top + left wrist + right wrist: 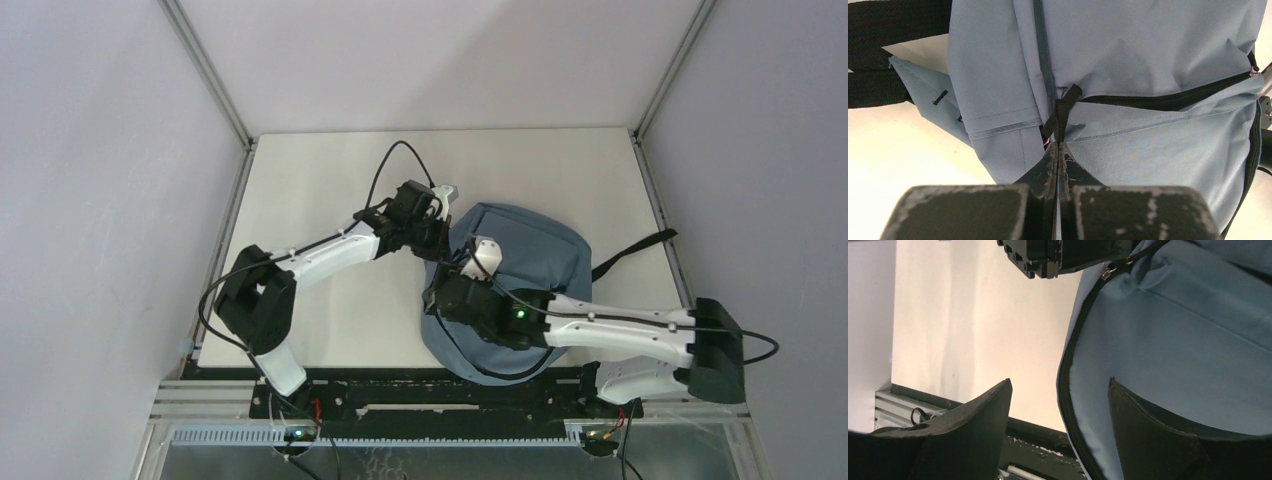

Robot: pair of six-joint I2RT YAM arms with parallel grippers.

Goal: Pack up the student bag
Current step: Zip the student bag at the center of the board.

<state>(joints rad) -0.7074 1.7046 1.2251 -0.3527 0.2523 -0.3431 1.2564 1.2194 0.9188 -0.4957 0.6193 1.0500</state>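
Note:
The dusty-blue student bag (pixel 530 255) lies flat on the table, right of centre. My left gripper (pixel 443 238) is at the bag's upper left edge. In the left wrist view it (pixel 1057 146) is shut on a small black webbing tab (pixel 1062 112) sewn beside the black zipper (pixel 1168 99). My right gripper (pixel 447 287) is at the bag's left edge, just below the left one. In the right wrist view it (pixel 1059 381) is open, and its fingers straddle the bag's zippered edge (pixel 1064 375) without touching it. A metal zipper pull (pixel 1107 273) shows near the left gripper's body (pixel 1063 254).
A black strap (pixel 632 250) trails from the bag toward the table's right edge. Black shoulder straps (pixel 883 30) lie on the white table (pixel 330 180). The black rail (pixel 1033 432) of the near table edge is close beside the bag.

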